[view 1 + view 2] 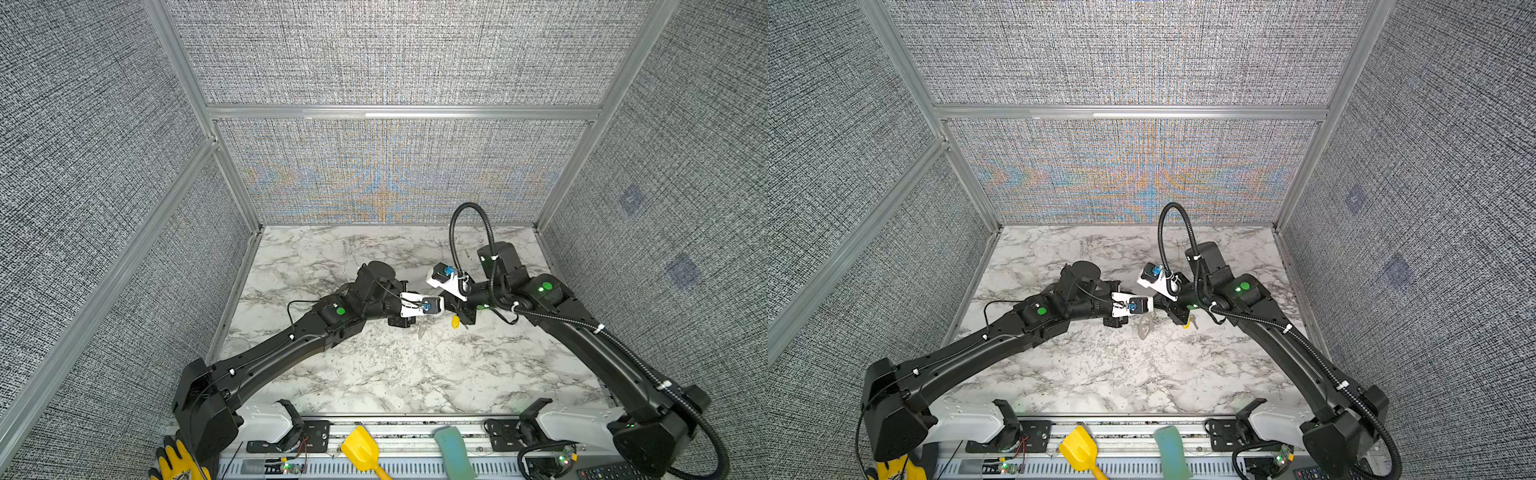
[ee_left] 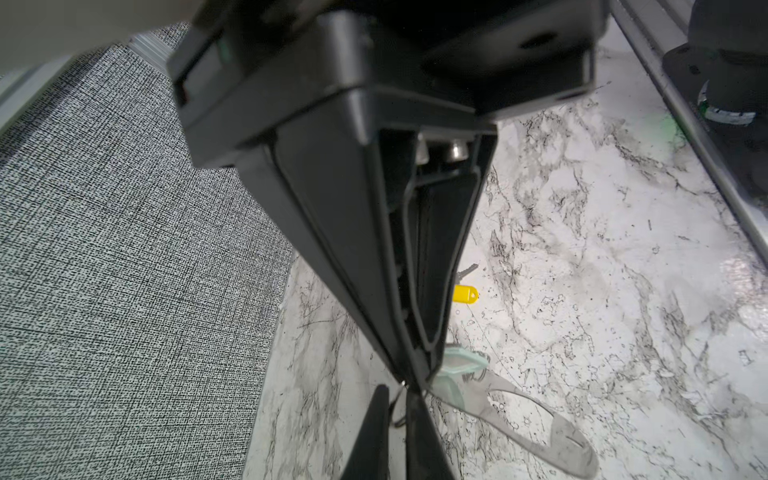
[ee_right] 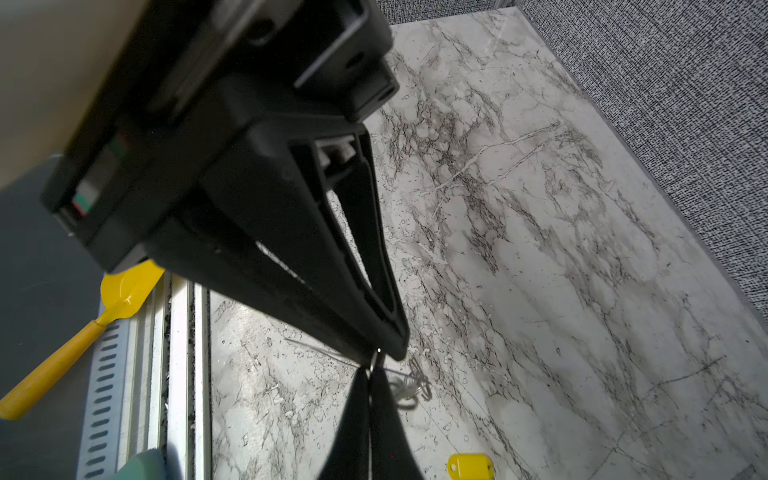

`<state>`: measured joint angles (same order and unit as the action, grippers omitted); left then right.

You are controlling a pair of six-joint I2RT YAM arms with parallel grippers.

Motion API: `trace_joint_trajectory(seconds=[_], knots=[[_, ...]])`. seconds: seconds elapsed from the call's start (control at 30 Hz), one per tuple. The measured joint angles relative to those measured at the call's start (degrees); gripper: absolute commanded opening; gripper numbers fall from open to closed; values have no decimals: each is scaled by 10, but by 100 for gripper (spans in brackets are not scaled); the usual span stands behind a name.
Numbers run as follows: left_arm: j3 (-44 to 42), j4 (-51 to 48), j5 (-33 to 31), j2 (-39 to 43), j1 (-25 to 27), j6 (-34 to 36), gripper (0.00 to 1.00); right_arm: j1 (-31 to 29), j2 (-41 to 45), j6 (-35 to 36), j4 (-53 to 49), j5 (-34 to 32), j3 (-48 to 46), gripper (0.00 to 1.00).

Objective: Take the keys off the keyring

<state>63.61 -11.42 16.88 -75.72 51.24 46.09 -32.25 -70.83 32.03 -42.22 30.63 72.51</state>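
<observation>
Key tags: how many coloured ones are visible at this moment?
2. The yellow tag lies on the marble tabletop, apart from the grey keyring plate. The pale teal tag sits at the plate's end, beside the left gripper. No other shows.

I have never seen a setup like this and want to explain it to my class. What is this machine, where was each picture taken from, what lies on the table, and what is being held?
A left arm and a right arm, both robotic, reach over a marble table. Two pictures look down from two overhead cameras; two come from cameras on the wrists. The left pincer and right pincer are shut, tip to tip. A thin wire loop shows beside the tips; whether either grips it is unclear. Near them is a grey plate, a pale teal tag at one end. A yellow-tagged key lies apart on the marble.
</observation>
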Motion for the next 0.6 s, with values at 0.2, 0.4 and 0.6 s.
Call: trace_joint_trajectory(seconds=[0.2, 0.4, 0.6], knots=[[0, -4, 4, -2, 1, -4, 0, 0, -1, 9, -5, -5, 0, 1], [0, -3, 21, -4, 0, -31, 0, 0, 22, 12, 13, -19, -17, 27], [-23, 29, 69, 5, -29, -92, 0, 4, 76, 13, 48, -59, -52, 34]])
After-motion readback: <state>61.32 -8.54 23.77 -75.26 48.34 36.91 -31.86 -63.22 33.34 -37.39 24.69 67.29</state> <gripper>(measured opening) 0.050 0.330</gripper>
